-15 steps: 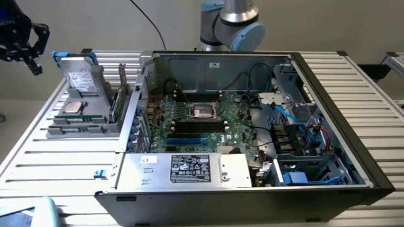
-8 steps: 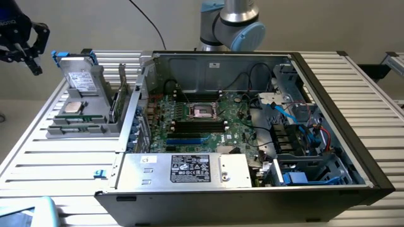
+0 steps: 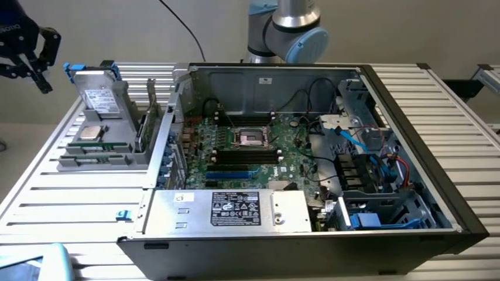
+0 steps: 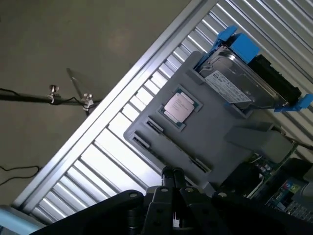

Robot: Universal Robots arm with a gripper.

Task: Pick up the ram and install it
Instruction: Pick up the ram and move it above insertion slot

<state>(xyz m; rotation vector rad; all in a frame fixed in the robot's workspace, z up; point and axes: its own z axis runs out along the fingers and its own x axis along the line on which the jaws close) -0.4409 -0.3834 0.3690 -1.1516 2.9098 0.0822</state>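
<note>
Slatted metal table [image 3: 47, 193]; open computer case [image 3: 266, 88]. Ram [image 3: 145, 127]: on edge in grey holder [image 3: 102, 159], untouched. Gripper [image 3: 31, 64]: well apart from the ram, closed and empty. Step: approach; pick-up needs alignment over thin edge.

Soft, even indoor light, wall [image 3: 406, 29] pale, case [image 3: 312, 252] interior dim and shadowed below its walls, white glare on table [image 4: 117, 152] slats by the table's edge, soft sheen on drive [image 4: 239, 83], floor [image 4: 73, 39] dull, gripper [image 4: 171, 177] dark, underlit
</note>
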